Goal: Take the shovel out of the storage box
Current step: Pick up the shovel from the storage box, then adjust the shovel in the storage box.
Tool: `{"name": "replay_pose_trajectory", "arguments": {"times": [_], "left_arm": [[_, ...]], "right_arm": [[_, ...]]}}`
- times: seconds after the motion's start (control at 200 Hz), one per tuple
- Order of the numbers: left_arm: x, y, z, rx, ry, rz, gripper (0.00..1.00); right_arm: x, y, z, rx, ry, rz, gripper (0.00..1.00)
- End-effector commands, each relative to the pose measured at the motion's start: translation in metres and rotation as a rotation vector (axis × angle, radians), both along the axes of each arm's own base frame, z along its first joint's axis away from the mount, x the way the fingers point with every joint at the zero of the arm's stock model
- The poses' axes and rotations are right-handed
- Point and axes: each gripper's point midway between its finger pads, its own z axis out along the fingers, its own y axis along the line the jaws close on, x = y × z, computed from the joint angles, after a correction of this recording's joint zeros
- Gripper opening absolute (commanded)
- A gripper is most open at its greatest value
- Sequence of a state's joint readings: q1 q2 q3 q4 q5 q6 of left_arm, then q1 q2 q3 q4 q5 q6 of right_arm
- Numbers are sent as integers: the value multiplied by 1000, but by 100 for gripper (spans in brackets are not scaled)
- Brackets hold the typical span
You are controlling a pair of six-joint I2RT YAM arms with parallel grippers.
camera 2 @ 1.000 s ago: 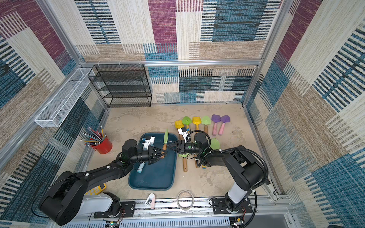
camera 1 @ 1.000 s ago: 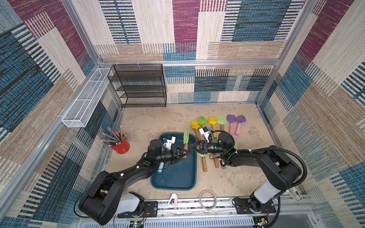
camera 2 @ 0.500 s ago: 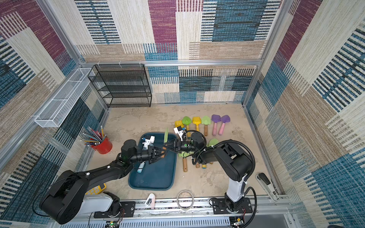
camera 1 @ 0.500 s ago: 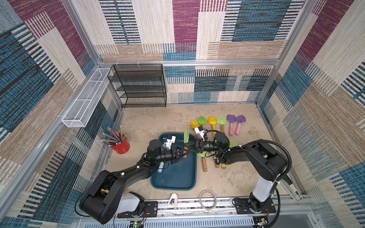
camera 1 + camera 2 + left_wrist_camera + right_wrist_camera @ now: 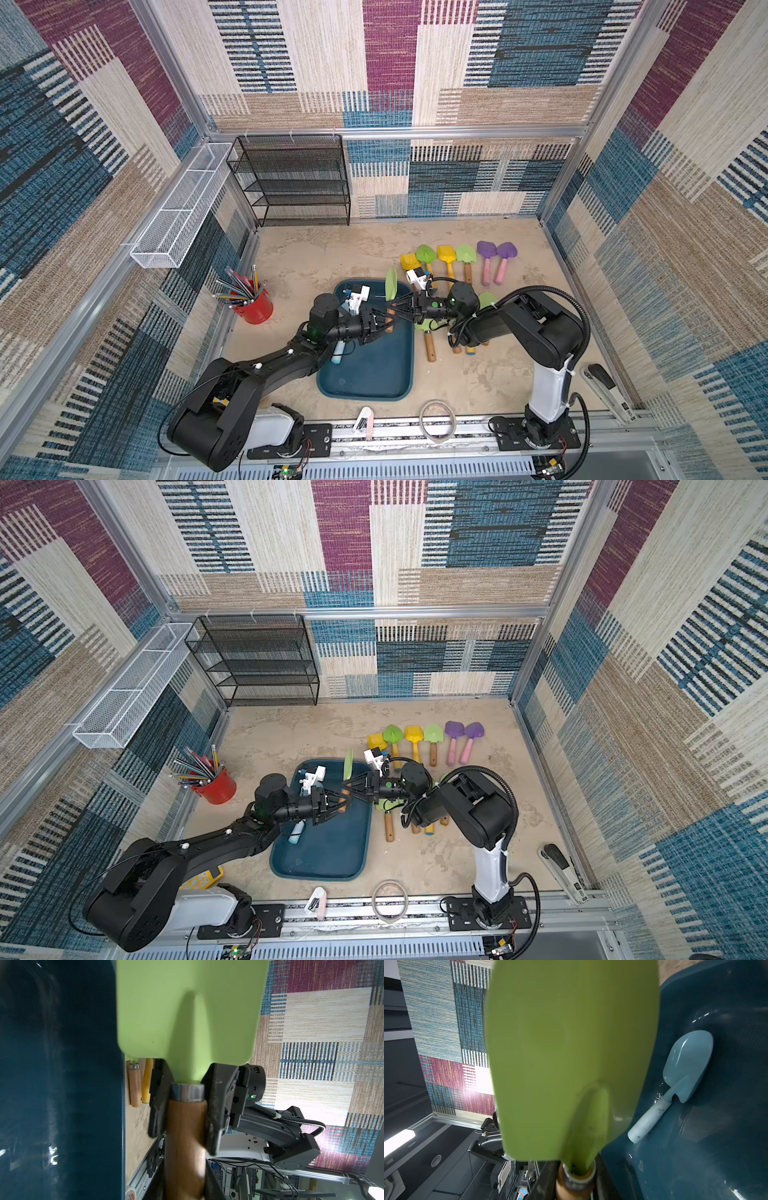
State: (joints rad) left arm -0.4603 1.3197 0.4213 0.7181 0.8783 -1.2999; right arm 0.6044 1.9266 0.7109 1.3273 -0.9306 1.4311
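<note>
Now left gripper [image 5: 383,322] and right gripper [image 5: 395,309] both pinch the green-bladed shovel [image 5: 390,284] by its round wooden handle, mid-frame, over the glossy storage box [image 5: 374,374].

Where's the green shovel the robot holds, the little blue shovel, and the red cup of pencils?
green shovel [image 5: 187,1012]: left wrist view, middle of its blade.
little blue shovel [image 5: 687,1064]: right wrist view, on its scoop.
red cup [image 5: 258,311]: in a top view, on its outer wall.

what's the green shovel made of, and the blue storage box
Green shovel: the blade looks like matte moulded plastic, even colour, no grain. Handle: varnished wood, grain shows. Collar: shiny metal, probably. Storage box: glossy hard plastic, bright reflections on it.
</note>
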Motion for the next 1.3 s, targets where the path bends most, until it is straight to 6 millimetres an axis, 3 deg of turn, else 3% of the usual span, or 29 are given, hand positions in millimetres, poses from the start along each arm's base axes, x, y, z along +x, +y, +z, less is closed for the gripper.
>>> {"name": "replay_pose_trajectory", "arguments": {"times": [0.0,0.095,0.18,0.416,0.696,1.057,1.297], "left_arm": [[-3,-1,5,0,-13,-28,35],[-6,2,-4,60,10,-26,58],[-8,6,-6,126,-1,-27,64],[-12,37,-11,420,-95,18,65],[-7,102,-52,898,-75,106,64],[-7,143,-67,1188,-43,158,64],[-6,148,-76,1326,-44,127,65]], "right_arm": [[-3,-1,16,52,-93,4,22],[-3,-1,16,45,-95,2,22],[-2,-3,15,30,-103,-7,22],[6,-17,15,-4,-113,-56,22],[19,-41,4,-176,-143,-144,22],[26,-88,-13,-490,-212,-315,23],[31,-117,-13,-646,-239,-410,23]]}}
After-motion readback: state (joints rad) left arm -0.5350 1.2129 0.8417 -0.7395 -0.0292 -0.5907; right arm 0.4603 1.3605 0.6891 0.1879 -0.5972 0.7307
